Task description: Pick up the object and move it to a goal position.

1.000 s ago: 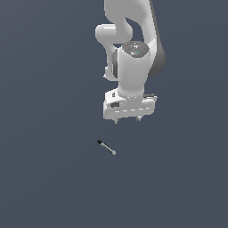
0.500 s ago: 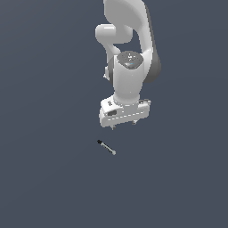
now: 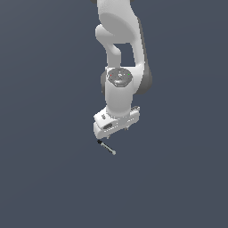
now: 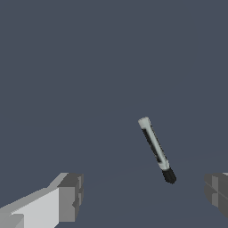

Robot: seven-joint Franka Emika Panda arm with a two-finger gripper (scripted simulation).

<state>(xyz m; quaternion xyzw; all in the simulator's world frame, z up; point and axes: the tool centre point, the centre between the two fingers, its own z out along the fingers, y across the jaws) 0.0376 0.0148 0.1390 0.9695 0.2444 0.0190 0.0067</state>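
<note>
The object (image 3: 106, 147) is a tiny thin stick lying flat on the dark grey floor, black at one end and pale at the other. In the wrist view the stick (image 4: 156, 149) shows a grey shaft, a black cap and a pale rounded tip. My gripper (image 3: 116, 132) hangs just above it, slightly toward the exterior view's right. The jaws stand wide apart, and the wrist view shows the gripper (image 4: 142, 196) open with nothing between its fingers (image 4: 69, 198). The stick's black end lies close to the line between the two fingers, without touching either.
A plain dark grey floor (image 3: 49, 178) fills both views. The white arm (image 3: 119, 53) rises above the gripper. No other objects, walls or edges show.
The gripper has come down and shifted toward the exterior view's left, closing on the stick. The stick has not moved.
</note>
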